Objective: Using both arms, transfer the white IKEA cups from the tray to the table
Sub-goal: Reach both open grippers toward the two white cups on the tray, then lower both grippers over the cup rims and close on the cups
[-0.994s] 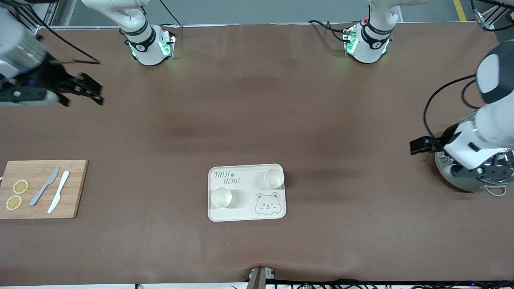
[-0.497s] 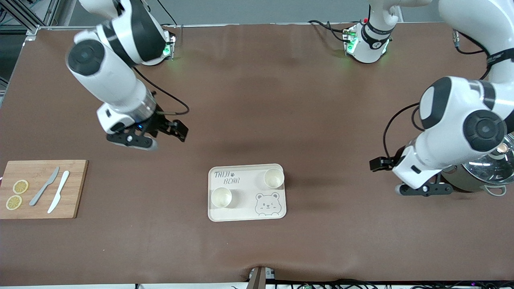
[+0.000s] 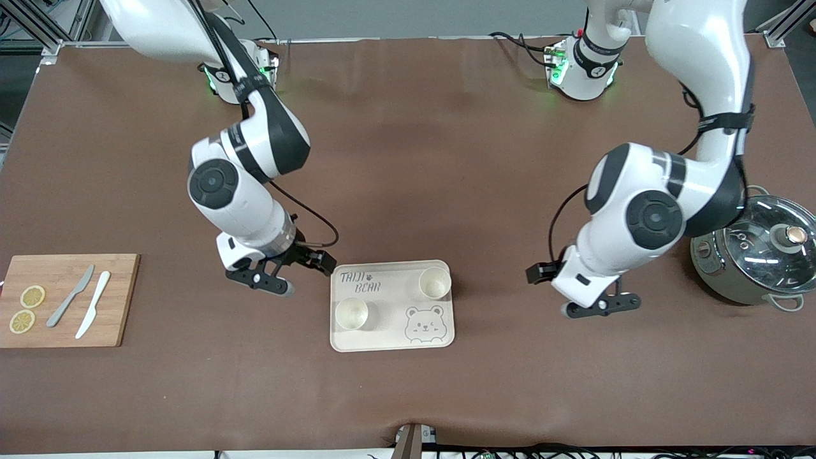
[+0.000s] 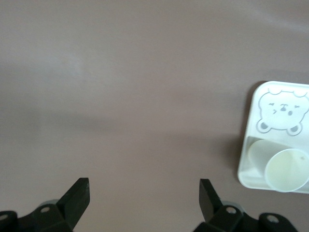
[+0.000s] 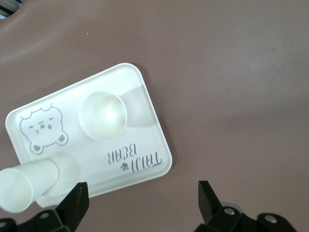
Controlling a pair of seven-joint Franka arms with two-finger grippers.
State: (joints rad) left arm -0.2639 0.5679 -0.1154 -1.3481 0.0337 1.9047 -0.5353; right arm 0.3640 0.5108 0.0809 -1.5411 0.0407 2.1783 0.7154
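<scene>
Two white IKEA cups stand upright on the cream bear-printed tray (image 3: 392, 338). One cup (image 3: 352, 313) is toward the right arm's end and nearer the front camera. The other cup (image 3: 435, 283) is toward the left arm's end. My right gripper (image 3: 258, 282) is open and empty, well above the table beside the tray's edge; its wrist view shows the tray (image 5: 145, 159), the closer cup (image 5: 103, 116) and the other cup (image 5: 26, 188). My left gripper (image 3: 602, 307) is open and empty over bare table, some way off the tray; its wrist view shows a cup (image 4: 286, 169) on the tray corner (image 4: 246, 176).
A wooden cutting board (image 3: 115, 299) with two lemon slices (image 3: 27, 309), a grey knife (image 3: 70, 296) and a white knife (image 3: 93, 304) lies at the right arm's end. A steel pot with a glass lid (image 3: 758, 258) stands at the left arm's end, close to the left arm.
Both arms have swung in from the table's ends toward the tray and come lower. The cups and tray have not moved. Both grippers stay open.
</scene>
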